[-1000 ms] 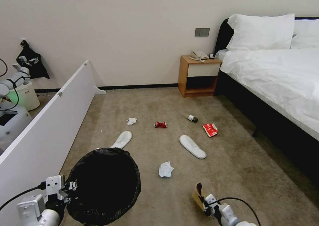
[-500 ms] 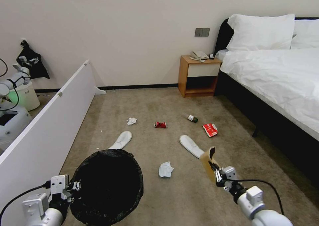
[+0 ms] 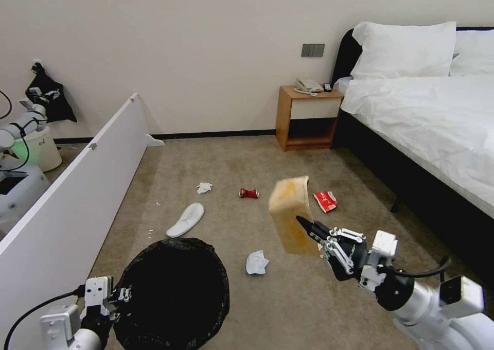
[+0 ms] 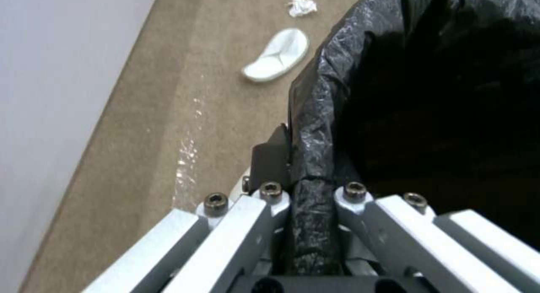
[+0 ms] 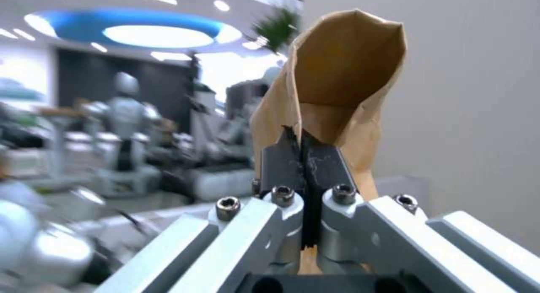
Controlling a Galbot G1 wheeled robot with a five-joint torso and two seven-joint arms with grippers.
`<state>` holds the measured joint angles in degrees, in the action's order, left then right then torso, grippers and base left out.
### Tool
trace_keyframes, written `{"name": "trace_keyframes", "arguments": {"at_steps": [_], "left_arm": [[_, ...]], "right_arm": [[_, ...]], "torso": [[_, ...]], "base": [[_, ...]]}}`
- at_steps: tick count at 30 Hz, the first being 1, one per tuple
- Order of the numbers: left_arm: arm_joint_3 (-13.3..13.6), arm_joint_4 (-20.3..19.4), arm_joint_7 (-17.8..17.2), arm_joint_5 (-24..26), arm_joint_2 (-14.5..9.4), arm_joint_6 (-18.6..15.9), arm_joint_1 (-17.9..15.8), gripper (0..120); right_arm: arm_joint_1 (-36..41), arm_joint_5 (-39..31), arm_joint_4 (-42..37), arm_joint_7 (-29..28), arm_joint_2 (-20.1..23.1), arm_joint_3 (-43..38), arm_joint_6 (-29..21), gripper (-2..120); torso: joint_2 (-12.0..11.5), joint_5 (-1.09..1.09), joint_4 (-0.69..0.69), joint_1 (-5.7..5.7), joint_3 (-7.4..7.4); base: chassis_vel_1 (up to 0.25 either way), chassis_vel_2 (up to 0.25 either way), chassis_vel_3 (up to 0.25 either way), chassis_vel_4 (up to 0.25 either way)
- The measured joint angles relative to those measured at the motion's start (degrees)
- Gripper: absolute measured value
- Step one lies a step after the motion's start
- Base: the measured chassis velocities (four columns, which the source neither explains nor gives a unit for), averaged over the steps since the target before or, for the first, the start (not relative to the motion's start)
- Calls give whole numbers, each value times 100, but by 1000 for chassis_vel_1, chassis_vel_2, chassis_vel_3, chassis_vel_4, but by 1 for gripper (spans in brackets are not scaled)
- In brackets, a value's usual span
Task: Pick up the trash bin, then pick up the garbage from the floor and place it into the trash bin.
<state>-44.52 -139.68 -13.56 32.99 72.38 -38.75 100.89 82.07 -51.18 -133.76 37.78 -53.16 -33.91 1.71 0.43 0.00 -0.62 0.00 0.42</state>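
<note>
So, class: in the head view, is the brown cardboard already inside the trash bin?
No, the right hand holds the brown cardboard up in the air, off to the side of the trash bin.

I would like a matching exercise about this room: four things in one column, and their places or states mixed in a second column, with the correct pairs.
Things:
1. brown cardboard
2. trash bin
3. crushed red can
4. telephone

Places or states:
A. lying on the carpet
B. on the wooden nightstand
C. held up in the right pincer
D. rim clamped by the left pincer

Pairs: 1-C, 2-D, 3-A, 4-B
</note>
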Motion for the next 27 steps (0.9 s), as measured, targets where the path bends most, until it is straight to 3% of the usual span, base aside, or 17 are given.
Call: {"name": "trace_keyframes", "arguments": {"at_steps": [9,11,14,27], "left_arm": [[20,-3,-8,-5,42,-3,120,3],[12,-15,-9,-4,64,-2,122,3],[6,-33,-19,-4,87,-2,125,3],[-12,-98,-35,50,136,-14,141,3]], "right_arm": [[-683,-954,-258,83,67,735,-398,0],[-1289,-1698,-341,104,-12,1235,-550,0],[-1745,-2035,-331,103,-122,1598,-639,0],[-2676,-2098,260,180,-406,2983,-801,0]], "torso": [[0,-1,0,0,0],[0,-1,-1,0,0],[0,-1,1,0,0],[-1,0,0,0,1]], "base": [[0,0,0,0],[0,0,0,0],[0,0,0,0],[0,0,0,0]]}}
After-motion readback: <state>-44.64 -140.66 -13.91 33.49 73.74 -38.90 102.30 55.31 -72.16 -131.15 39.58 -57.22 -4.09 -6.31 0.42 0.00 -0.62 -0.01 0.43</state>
